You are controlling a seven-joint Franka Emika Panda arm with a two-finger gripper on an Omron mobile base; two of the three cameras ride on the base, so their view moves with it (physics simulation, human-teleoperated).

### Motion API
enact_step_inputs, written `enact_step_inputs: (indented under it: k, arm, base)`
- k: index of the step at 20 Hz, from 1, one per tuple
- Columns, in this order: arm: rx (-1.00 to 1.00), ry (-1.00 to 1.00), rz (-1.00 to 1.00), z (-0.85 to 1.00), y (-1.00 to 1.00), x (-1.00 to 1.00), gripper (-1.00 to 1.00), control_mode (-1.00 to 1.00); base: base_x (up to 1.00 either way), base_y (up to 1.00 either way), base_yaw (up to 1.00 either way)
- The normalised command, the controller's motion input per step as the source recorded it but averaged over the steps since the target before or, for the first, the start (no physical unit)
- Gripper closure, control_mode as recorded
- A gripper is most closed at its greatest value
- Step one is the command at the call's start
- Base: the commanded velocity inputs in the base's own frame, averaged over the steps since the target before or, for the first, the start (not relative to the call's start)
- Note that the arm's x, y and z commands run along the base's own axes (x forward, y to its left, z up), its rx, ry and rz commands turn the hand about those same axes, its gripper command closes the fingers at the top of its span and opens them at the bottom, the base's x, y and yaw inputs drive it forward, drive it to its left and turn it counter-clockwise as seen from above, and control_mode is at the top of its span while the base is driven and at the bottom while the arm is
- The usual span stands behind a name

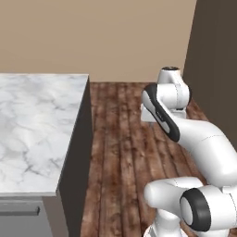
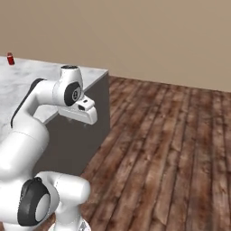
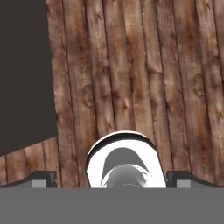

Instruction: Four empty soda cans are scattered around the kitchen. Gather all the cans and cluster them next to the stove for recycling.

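**K:** Right base view has one red soda can (image 2: 10, 59) at the far back of the marble counter (image 2: 43, 74), upright, near the wall. Well apart from the arm.

**M:** Gripper?

**K:** The gripper (image 2: 77, 122) hangs off the counter's end, pointing down at the wood floor (image 2: 171, 149). The hand view shows both fingertips (image 3: 41, 178) out at the edges of the frame, so the jaws stand wide apart with nothing between them. Floor planks below, dark cabinet side (image 3: 24, 74) to one side.

**M:** Why is it parked like that?

**K:** Looks like a tucked carry pose: arm folded close to the base, hand low and clear of the counter edge. Probably travelling or lining up, not reaching. Wide jaws suit a can grab later.

**M:** Can details?

**K:** Tiny at this range. Red body, paler top, standing straight. Label is too small to read. Can't tell whether it's dented.

**M:** Left base view?

**K:** Counter corner (image 1: 69, 139), floor and a dark wall on the right.

**M:** So the pickup hasn't started.

**K:** That's my read. The base likely needs to get closer first.
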Motion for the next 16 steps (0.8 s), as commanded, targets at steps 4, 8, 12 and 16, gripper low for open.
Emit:
enact_step_inputs:
  k: [4,8,12,16]
  arm:
    - [0.00,0.00,0.00,0.00,0.00,0.00,-1.00,1.00]
    - [0.00,0.00,0.00,0.00,0.00,0.00,-1.00,1.00]
    - [0.00,0.00,0.00,0.00,0.00,0.00,-1.00,1.00]
    - [0.00,0.00,0.00,0.00,0.00,0.00,-1.00,1.00]
  base:
    - [0.60,-0.47,0.11]
    - [0.96,-0.42,0.03]
    - [0.96,-0.35,0.01]
    - [1.00,-0.31,0.01]
